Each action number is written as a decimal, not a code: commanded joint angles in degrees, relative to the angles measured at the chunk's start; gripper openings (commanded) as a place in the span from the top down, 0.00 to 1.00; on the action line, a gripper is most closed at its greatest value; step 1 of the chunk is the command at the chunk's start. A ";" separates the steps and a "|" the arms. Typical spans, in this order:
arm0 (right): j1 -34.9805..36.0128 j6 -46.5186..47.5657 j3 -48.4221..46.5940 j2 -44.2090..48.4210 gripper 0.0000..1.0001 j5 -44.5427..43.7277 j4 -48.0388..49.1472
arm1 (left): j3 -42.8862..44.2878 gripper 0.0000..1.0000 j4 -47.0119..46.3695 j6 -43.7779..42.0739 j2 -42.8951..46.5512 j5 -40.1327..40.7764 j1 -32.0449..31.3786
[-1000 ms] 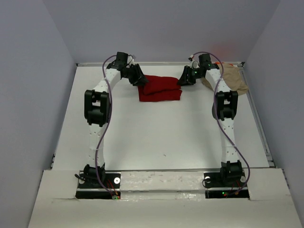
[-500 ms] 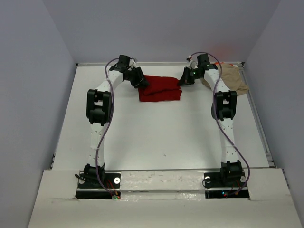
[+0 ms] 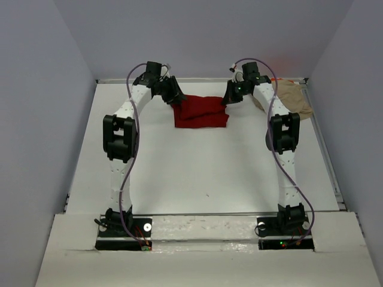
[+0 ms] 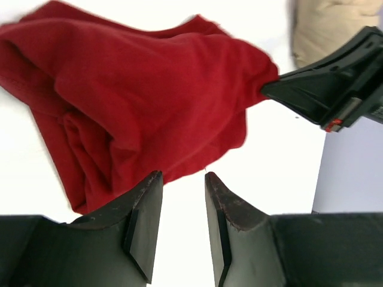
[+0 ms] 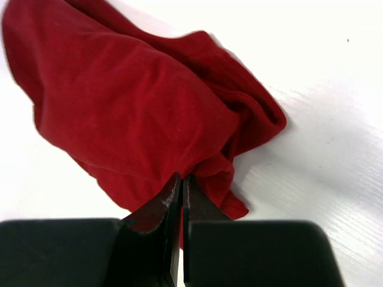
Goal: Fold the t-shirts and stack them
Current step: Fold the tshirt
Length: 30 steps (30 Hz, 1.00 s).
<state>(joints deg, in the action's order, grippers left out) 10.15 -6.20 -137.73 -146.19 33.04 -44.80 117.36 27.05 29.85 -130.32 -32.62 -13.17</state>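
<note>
The left hand point(image 3: 175, 97) sits at the dark red t-shirt's point(image 3: 201, 112) left end, by its far corner. In the left wrist view its fingers stand a narrow gap apart with bare bench point(image 3: 197, 173) showing between them and the cloth's edge lying just past the fingertips, so it holds nothing. It is probably placed there to take that corner as a partner to the grip at the other end. The dark red t-shirt lies on the bench between the two hands as a loosely folded, rumpled bundle. Its long axis runs left to right, from one hand to the other, and its folded bulk hangs toward the near side. The right hand point(image 5: 181, 178) is at the shirt's right end, and its jaws are closed tight on a pinch of red fabric at the far right corner. The left wrist view shows that corner drawn out to a point where it is nipped. A hold on the far corners suits lifting or dragging the bundle to square it up or fold it again, though which of the two is meant cannot be told. Right of the dark red t-shirt, beyond the right hand and apart from the red cloth, the tan t-shirt point(image 3: 295, 98) lies crumpled and not yet folded.
</note>
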 commanded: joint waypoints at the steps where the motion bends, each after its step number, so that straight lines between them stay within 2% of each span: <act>1: 0.66 0.31 -0.69 3.98 1.00 -3.15 2.08 | -0.11 0.67 0.28 -2.25 7.10 0.54 -0.98; 4: 0.66 0.48 -0.61 4.07 1.00 -3.24 2.17 | -0.82 0.98 0.11 -2.69 7.63 2.38 -1.51; 9: 0.66 0.66 -0.52 3.90 1.00 -2.19 2.17 | 2.69 1.00 3.70 -2.60 4.82 3.79 -1.60; 10: 0.66 0.66 -0.52 3.63 1.00 -2.19 2.17 | 4.61 0.83 6.06 -2.25 2.99 4.49 -1.60; 12: 0.66 1.01 -0.35 3.46 1.00 -1.84 1.99 | 5.94 0.65 7.40 -1.99 0.61 4.67 -1.51; 17: 0.66 1.36 -0.26 2.93 1.00 -1.92 2.08 | 7.70 0.37 6.00 -1.37 -1.68 5.55 -1.16; 20: 0.66 1.19 -0.52 2.31 1.00 -1.66 2.08 | 8.41 0.37 5.12 -1.20 -4.06 4.41 -0.20; 25: 0.66 1.71 -0.34 1.96 1.00 -1.66 2.08 | 7.18 0.44 2.84 -0.84 -5.64 4.58 1.13; 30: 0.66 1.54 -0.52 1.52 1.00 -1.22 2.08 | 9.11 0.44 3.10 -0.75 -6.96 5.55 1.48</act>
<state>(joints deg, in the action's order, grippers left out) 10.61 -5.52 -137.75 -144.40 30.85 -44.49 123.15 31.35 29.02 -137.93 -27.03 -12.08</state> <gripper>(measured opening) 0.041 0.566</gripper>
